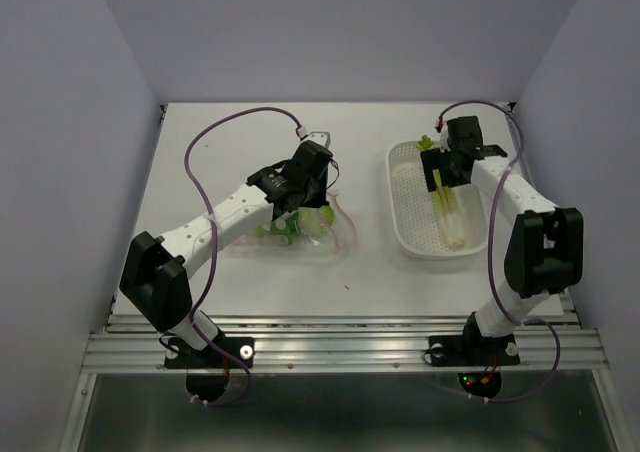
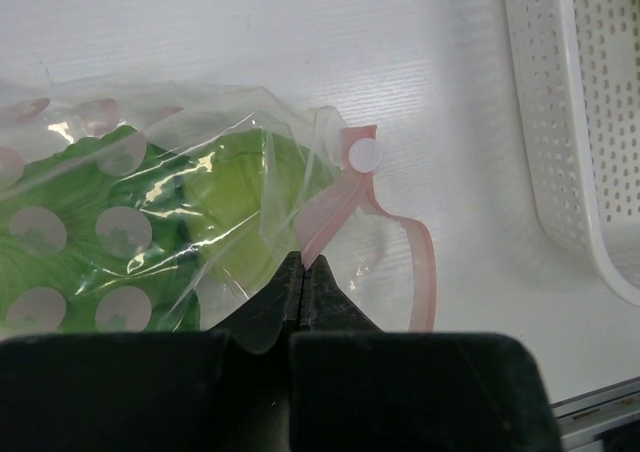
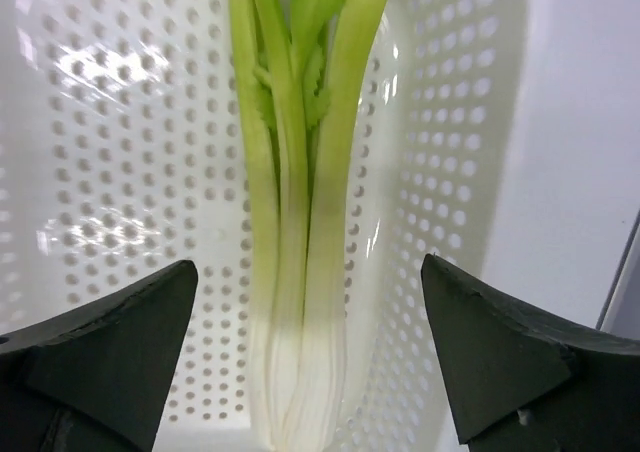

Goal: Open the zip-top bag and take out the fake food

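Observation:
The clear zip-top bag [image 1: 300, 237] lies on the table at centre left, its pink zip strip [image 2: 345, 197] parted and curling open. Green fake food [image 2: 225, 197], a light-green round head and leafy pieces, shows inside it. My left gripper [image 2: 304, 264] is shut on the bag's edge at the pink strip; in the top view this gripper [image 1: 315, 212] is over the bag's far right corner. The pale green-white stalk [image 3: 300, 172] lies in the white basket [image 1: 400, 222]. My right gripper [image 3: 308, 264] is open and empty just above the stalk, over the basket's far end [image 1: 447, 167].
The white perforated basket [image 3: 130, 172] stands at the right, its near wall in the left wrist view [image 2: 570, 132]. A small leafy green piece [image 1: 427, 142] sits at the basket's far rim. Purple cables loop over both arms.

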Available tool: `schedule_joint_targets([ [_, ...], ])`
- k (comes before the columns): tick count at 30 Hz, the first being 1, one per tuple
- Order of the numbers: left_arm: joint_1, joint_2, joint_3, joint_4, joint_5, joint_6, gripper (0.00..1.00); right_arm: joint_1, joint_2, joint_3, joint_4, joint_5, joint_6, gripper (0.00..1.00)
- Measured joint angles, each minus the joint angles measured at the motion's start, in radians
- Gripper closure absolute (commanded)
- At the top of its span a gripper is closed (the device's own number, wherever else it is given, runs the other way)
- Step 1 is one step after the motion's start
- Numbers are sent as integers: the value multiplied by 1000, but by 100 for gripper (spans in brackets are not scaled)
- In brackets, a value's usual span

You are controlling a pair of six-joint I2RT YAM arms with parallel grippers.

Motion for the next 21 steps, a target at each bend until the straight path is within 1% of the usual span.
schedule_joint_targets([
  [4, 0, 0, 9, 0, 0, -1, 100, 0, -124, 37, 12, -65, 26, 0],
  [8, 0, 0, 17, -1, 3, -1, 100, 0, -266, 25, 68, -239, 86, 0],
  [11, 0, -2, 24, -1, 4, -1, 100, 0, -378, -47, 185, -453, 192, 0],
  [14, 0, -8, 26, -1, 4, -3, 100, 23, -459, -185, 364, -615, 326, 0],
  [16, 0, -14, 26, -1, 4, -5, 100, 90, -497, -302, 484, -691, 430, 0],
  [17, 0, -16, 26, -1, 4, -7, 100, 116, -498, -325, 509, -705, 458, 0],
  [19, 0, -18, 26, -1, 4, -10, 100, 214, -483, -388, 583, -721, 547, 0],
  [21, 0, -20, 26, -1, 5, -13, 100, 283, -457, -417, 634, -726, 613, 0],
])
